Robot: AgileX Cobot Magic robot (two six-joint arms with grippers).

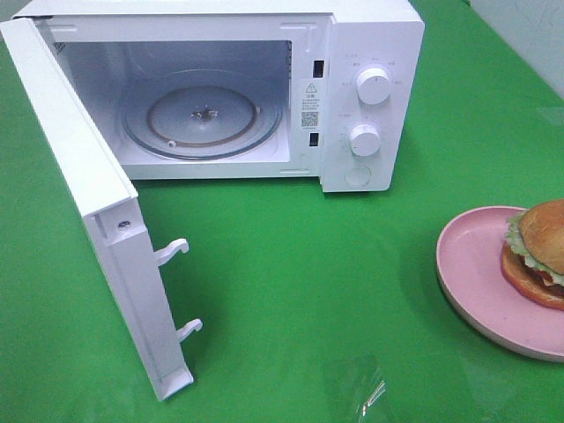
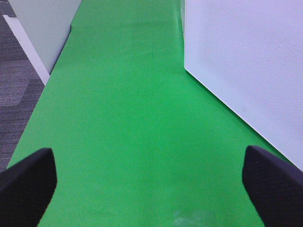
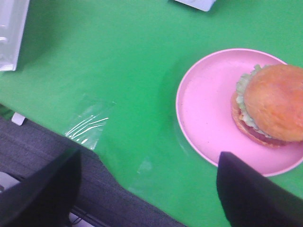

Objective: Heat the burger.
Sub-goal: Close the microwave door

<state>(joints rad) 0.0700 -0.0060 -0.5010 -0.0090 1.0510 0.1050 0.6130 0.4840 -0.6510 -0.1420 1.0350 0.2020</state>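
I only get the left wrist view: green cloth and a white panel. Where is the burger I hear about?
Observer: The round golden-bun burger sits on a pink round plate, at the right edge of the high view.
Operator: Is the oven ready for it?
Observer: The white microwave stands with its door swung wide open; the glass turntable inside is bare.
Operator: Is any hand near the food?
Observer: The right hand hangs open near the plate's rim, touching nothing.
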